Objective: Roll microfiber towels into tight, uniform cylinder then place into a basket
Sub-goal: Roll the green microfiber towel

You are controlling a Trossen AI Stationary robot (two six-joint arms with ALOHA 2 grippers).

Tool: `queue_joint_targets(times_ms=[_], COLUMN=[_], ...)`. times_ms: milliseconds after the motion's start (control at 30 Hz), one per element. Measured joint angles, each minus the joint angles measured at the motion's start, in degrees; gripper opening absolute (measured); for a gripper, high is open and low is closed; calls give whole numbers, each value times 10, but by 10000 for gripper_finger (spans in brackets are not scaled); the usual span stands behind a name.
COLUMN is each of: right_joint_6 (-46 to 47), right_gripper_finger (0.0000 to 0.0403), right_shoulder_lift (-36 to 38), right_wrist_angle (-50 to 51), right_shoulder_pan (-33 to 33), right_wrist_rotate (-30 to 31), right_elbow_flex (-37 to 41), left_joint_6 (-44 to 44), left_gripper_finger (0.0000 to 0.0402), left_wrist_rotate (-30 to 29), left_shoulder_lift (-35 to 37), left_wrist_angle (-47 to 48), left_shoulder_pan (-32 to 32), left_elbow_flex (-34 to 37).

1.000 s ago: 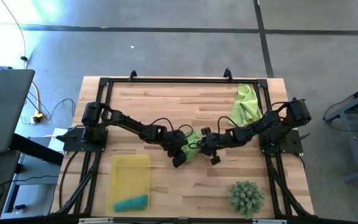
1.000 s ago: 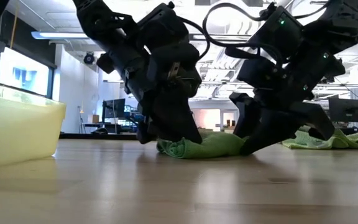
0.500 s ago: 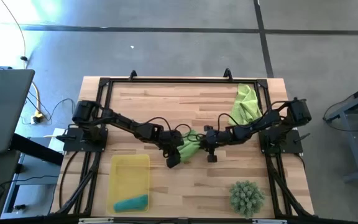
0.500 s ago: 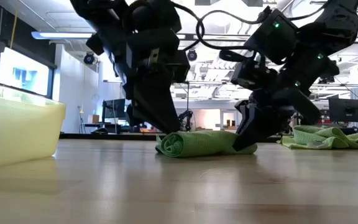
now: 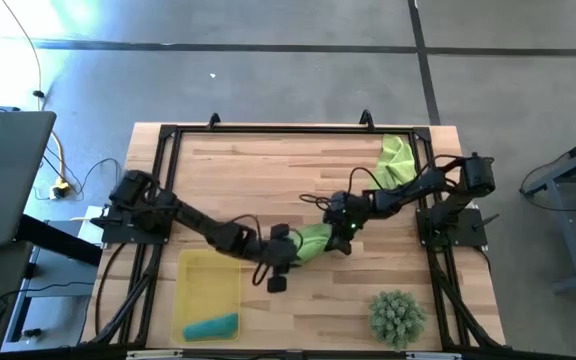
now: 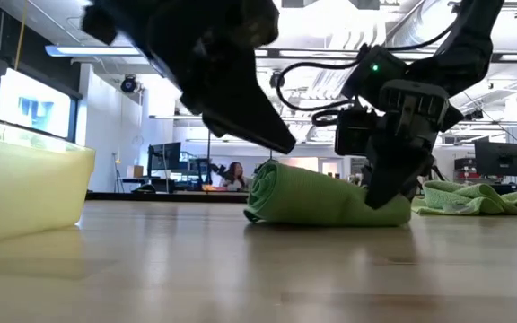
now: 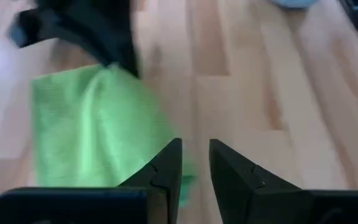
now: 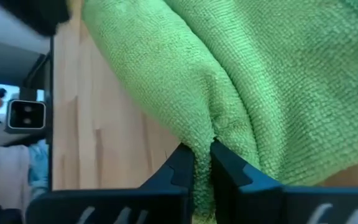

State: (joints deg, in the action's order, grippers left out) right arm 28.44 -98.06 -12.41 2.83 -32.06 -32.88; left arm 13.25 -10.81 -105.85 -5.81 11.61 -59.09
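Yellow basket (image 5: 208, 285) holds teal towel (image 5: 211, 326) | left gripper (image 5: 276, 268) hovers empty above the rolled green towel (image 5: 310, 241) — jaws slightly open | right gripper (image 5: 345, 237) clenched on the far end fold | risk: uneven pull unrolls it — loose hold | second green towel (image 5: 396, 168) far right

readable text: none
labels/brands: none legible
numbers/signs: none legible, any view
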Motion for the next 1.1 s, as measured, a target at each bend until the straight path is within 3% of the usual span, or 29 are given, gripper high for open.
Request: queue_joint_targets(times_ms=[100,300,433,667,767,867,1100], right_joint_6=[18,30,31,37,18,-35,-170], right_gripper_finger=[15,16,16,16,17,31,109], right_shoulder_lift=[0,0,1,1,1,3,58], right_wrist_angle=[2,5,8,9,11,9,32], right_shoulder_pan=[8,14,14,14,15,15,21], right_wrist_rotate=[-13,-20,-20,-22,-37,-50,-53], right_elbow_flex=[0,0,0,-1,0,0,3], left_joint_6=[0,-10,-11,-44,11,79,182], left_gripper_finger=[87,127,148,155,144,129,87], left_wrist_rotate=[-23,-126,-144,-241,-236,-195,-70], left_shoulder_lift=[-8,-33,-61,-100,-100,-100,-97], left_wrist_angle=[-32,-55,-55,-51,-39,-16,-2], left_shoulder_pan=[19,32,29,27,20,3,-28], left_elbow_flex=[0,-1,-1,-1,-2,-2,-3])
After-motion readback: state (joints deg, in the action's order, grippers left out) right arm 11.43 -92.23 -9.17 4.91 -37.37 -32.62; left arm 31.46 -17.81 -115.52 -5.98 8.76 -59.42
